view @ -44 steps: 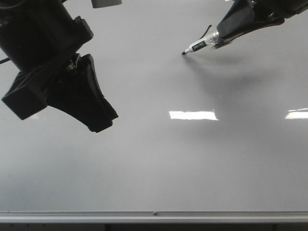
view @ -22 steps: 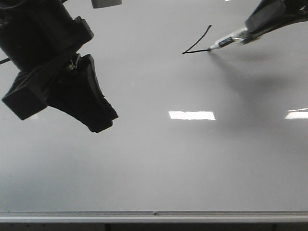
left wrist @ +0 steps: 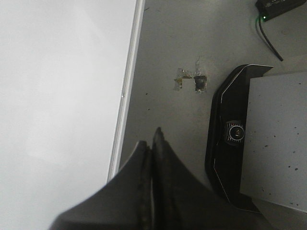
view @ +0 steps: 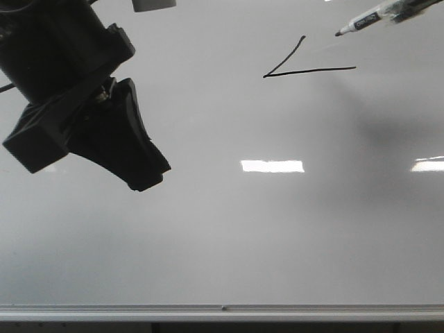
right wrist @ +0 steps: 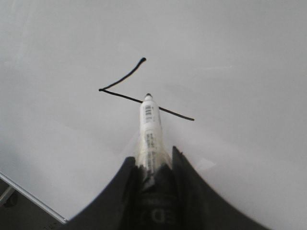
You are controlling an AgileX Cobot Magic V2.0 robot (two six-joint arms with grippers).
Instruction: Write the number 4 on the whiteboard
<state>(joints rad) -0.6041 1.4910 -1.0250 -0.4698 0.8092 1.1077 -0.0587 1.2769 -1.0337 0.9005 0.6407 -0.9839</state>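
showing two black strokes, number 4 (view: 298, 64) unfinished.

Robotics laboratory setting. A large whiteboard (view: 222, 236) lies flat as the work surface beside a speckled grey floor (left wrist: 177, 43) bearing tape remnants (left wrist: 189, 82), a black equipment base (left wrist: 230, 158) and a cabled device with green indicator light (left wrist: 280, 7).

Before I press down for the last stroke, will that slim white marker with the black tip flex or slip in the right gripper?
The slim white marker looks like a rigid barrel, so flexing seems unlikely. The right gripper clamps only its rear end, so a hard press might pivot it. Its smooth casing could slide on the glossy whiteboard.
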